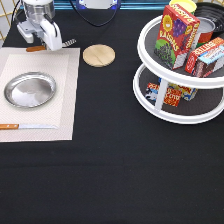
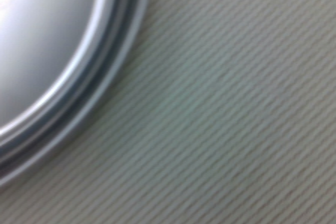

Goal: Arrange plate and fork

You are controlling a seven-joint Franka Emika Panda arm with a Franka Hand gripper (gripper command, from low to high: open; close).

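The gripper (image 1: 51, 44) is seen low over the far left corner of the table (image 1: 115, 165), right at the fork (image 1: 62, 45), whose brown handle and silver tines stick out on either side of it along the far edge of the placemat (image 1: 65, 100). Whether the jaws are apart or clamped on the fork cannot be told.

The plate (image 1: 30, 90) lies on the placemat towards the left edge, with a knife (image 1: 25, 126) nearer the front edge. A wooden coaster (image 1: 99, 55) rests just beside the mat.

A thin fork lying flat is judged easy to pinch badly: it could be tilted, dropped, or knocked against the plate rim.

On the two-tier rack (image 1: 180, 65) at the far right corner, a red box (image 1: 175, 35) is labelled "RAISINS"; other writing cannot be read.
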